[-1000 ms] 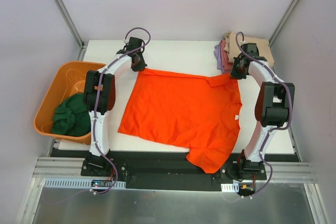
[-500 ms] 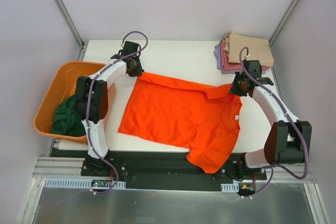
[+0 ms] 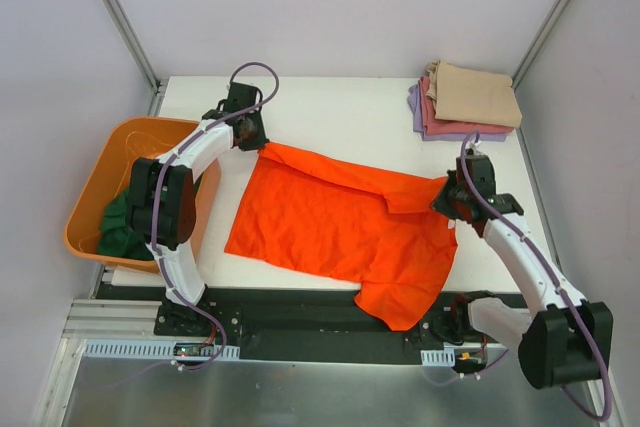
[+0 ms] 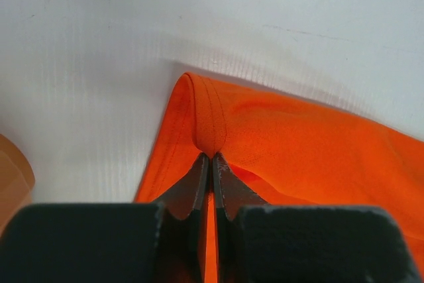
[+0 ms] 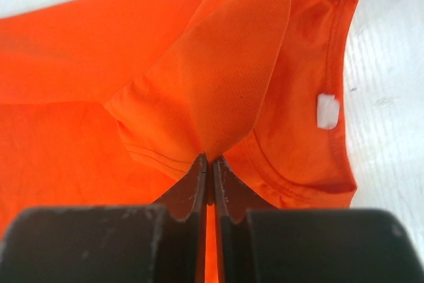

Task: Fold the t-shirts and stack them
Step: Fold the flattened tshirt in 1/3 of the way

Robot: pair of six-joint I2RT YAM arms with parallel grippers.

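By my reckoning the job stood a little past halfway. Three shirts lay folded in a stack at the far right corner of the table (image 3: pixel 340 107). The tan t-shirt (image 3: pixel 480 94) was on top, the pink-red t-shirt (image 3: pixel 430 113) under it and the lavender t-shirt (image 3: pixel 414 99) at the bottom, their edges showing along the left side. The dark green t-shirt (image 3: pixel 118 232) sat crumpled in the orange plastic tub (image 3: pixel 92 179) off the table's left edge, not yet folded. The bright orange t-shirt (image 3: pixel 330 232) lay spread in the middle of the table, its first fold only begun.

My left gripper (image 3: pixel 247 133) was clamped on the hem corner (image 4: pixel 209 114) at the shirt's far left, with the stitched edge bunched between the closed fingers. My right gripper (image 3: pixel 452 197) was clamped on the far sleeve (image 5: pixel 199 97), just beside the collar (image 5: pixel 334 44) with its white label (image 5: pixel 327 111). A peak of mesh cloth rose from that pinch.

Between the two grips the far edge was turned over toward me in a narrow band. The rest lay flat and fairly smooth, with the near sleeve reaching over the table's near edge. What remained, as I judged it, was to finish folding this shirt, stack it, and then do the green one.
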